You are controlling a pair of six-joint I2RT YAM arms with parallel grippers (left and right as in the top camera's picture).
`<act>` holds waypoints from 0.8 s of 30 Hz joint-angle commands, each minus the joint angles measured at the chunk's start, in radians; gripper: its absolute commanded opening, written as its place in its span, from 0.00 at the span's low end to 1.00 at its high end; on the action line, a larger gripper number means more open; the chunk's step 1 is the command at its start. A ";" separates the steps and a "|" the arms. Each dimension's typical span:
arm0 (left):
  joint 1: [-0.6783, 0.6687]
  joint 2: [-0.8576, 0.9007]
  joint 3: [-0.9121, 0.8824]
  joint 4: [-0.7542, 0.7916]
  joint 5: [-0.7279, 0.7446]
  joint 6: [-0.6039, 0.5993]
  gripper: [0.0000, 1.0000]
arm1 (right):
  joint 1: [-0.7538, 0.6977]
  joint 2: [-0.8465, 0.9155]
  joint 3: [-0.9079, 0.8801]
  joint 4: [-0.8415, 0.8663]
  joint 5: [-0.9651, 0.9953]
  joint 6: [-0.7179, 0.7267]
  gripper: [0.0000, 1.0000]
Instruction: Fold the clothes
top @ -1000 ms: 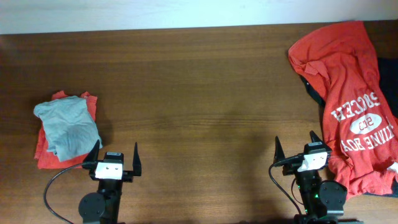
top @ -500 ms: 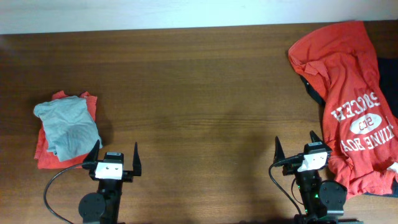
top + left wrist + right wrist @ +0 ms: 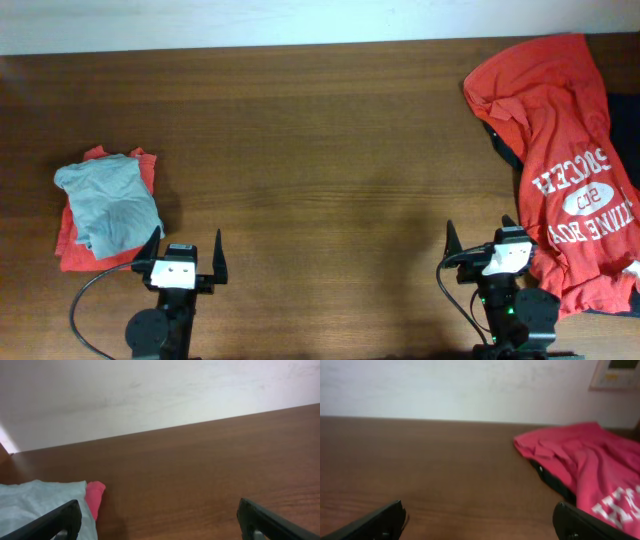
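Observation:
A bright red-orange T-shirt (image 3: 560, 150) with white lettering and an oval logo lies spread at the table's right, over a dark navy garment (image 3: 500, 140). It also shows in the right wrist view (image 3: 590, 465). A folded grey garment (image 3: 110, 205) lies on a folded red one (image 3: 75, 245) at the left; both show in the left wrist view (image 3: 35, 505). My left gripper (image 3: 184, 252) is open and empty just right of that pile. My right gripper (image 3: 482, 240) is open and empty beside the T-shirt's lower edge.
The wooden table (image 3: 320, 170) runs to a white wall at the back (image 3: 300, 20). A cable (image 3: 85, 300) loops from the left arm's base near the front edge.
The right arm has barely moved; the left arm and the clothes have not moved.

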 commanded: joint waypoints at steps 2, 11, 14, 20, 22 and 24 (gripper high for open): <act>0.006 0.048 0.098 -0.009 -0.005 -0.016 0.99 | 0.004 0.108 0.143 -0.047 0.049 0.013 0.99; 0.006 0.313 0.375 -0.141 -0.052 -0.016 0.99 | 0.003 0.515 0.537 -0.422 0.076 0.065 0.99; 0.006 0.432 0.489 -0.229 -0.058 -0.016 0.99 | 0.003 0.648 0.670 -0.582 0.078 0.064 0.98; 0.006 0.684 0.746 -0.420 0.074 -0.016 0.99 | 0.002 0.910 0.974 -0.906 0.120 0.062 0.99; 0.006 0.718 0.789 -0.422 0.100 -0.016 0.99 | -0.026 0.955 1.019 -0.951 0.234 0.164 0.99; 0.006 0.734 0.804 -0.413 0.100 -0.016 0.99 | -0.105 0.990 1.035 -0.970 0.261 0.243 0.99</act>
